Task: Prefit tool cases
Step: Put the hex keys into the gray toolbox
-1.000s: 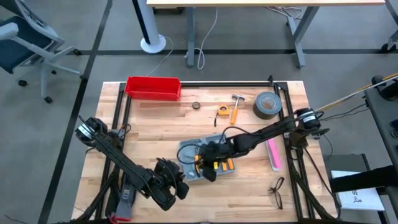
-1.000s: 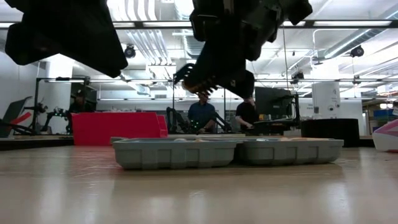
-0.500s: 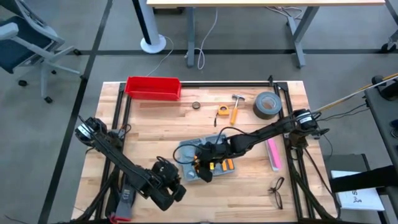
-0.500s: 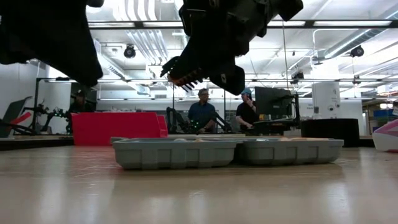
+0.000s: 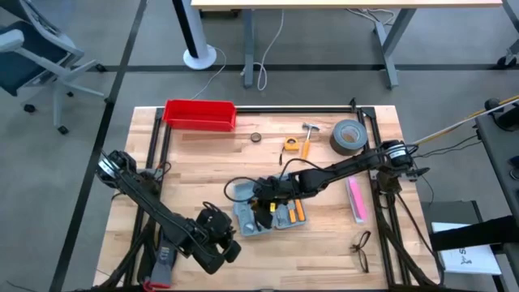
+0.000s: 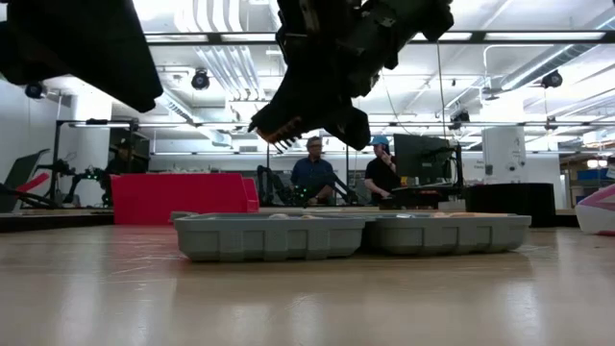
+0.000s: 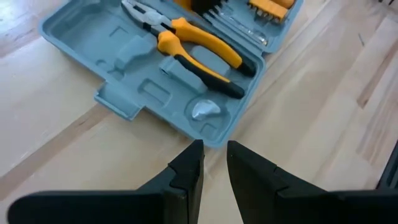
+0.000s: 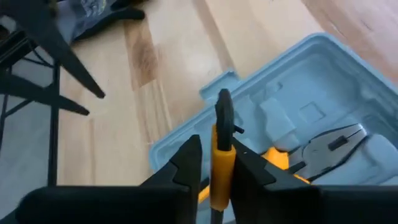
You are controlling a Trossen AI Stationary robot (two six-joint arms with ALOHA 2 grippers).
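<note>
Along the far edge of the wooden desk [image 5: 203, 170] sit a red bin [image 5: 199, 114], a small ring [image 5: 255, 137], a hammer [image 5: 307, 139] and a roll of grey tape [image 5: 347, 136]. Near the front, the left claw [image 7: 214, 163] hovers nearly closed and empty. Mid-desk lies the open grey-blue tool case [image 5: 268, 209], its moulded slots holding yellow-handled pliers [image 7: 196, 50]. Above it, the right claw [image 8: 216, 163] grips a yellow-and-black tool [image 8: 222, 149]. Farther right lie a pink object [image 5: 355, 199] and glasses [image 5: 362, 247].
</note>
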